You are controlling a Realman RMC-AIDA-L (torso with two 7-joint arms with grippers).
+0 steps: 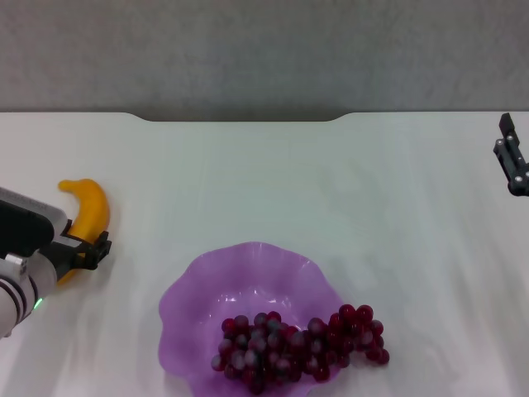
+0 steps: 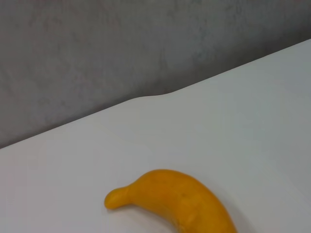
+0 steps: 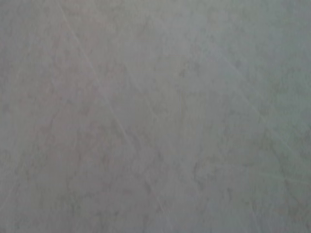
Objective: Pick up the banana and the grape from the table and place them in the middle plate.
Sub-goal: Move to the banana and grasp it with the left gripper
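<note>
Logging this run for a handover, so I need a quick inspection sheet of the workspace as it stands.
Surface: white table, notched far edge.
Job's things: banana on the table at left; grape bunch in the middle plate, its end draped over the right rim.
Clutter: nothing seen.
Grippers: left tool at the banana's near end; right tool at the far right edge, away from the work.
Cables: nothing seen.
Surroundings: grey wall behind.
</note>
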